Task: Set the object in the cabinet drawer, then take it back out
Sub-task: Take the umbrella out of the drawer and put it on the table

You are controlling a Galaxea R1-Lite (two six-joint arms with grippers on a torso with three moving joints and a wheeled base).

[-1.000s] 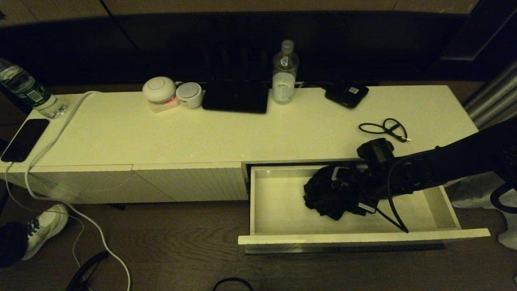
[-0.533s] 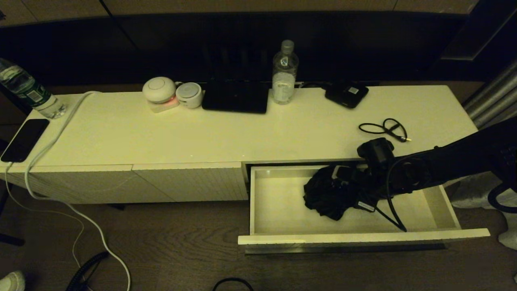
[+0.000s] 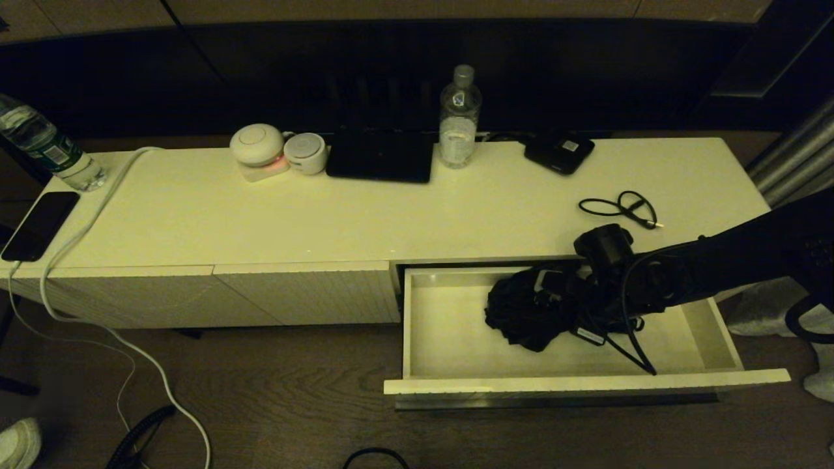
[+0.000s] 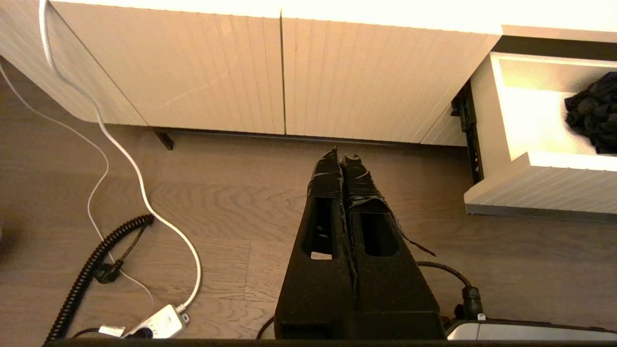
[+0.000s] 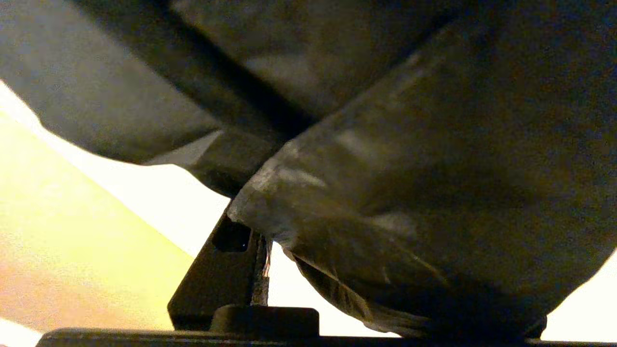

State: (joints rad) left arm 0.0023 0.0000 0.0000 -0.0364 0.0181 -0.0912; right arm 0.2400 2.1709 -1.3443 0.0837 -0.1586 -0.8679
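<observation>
One drawer [image 3: 430, 326] stood pulled out of the cabinet [image 3: 326, 215], and one crumpled black bundle [image 3: 521, 316] lay inside it toward the drawer's back wall, with the right gripper [image 3: 554, 293] pressed into it; whether its fingers had closed on the bundle I cannot tell. The left gripper [image 4: 341, 155] hung closed and empty over the floor, left of the drawer. On the cabinet top behind the drawer stood two bottles, first [image 3: 460, 117] and second [image 3: 45, 146], one phone [image 3: 39, 225] and one looped cable [image 3: 622, 208]
</observation>
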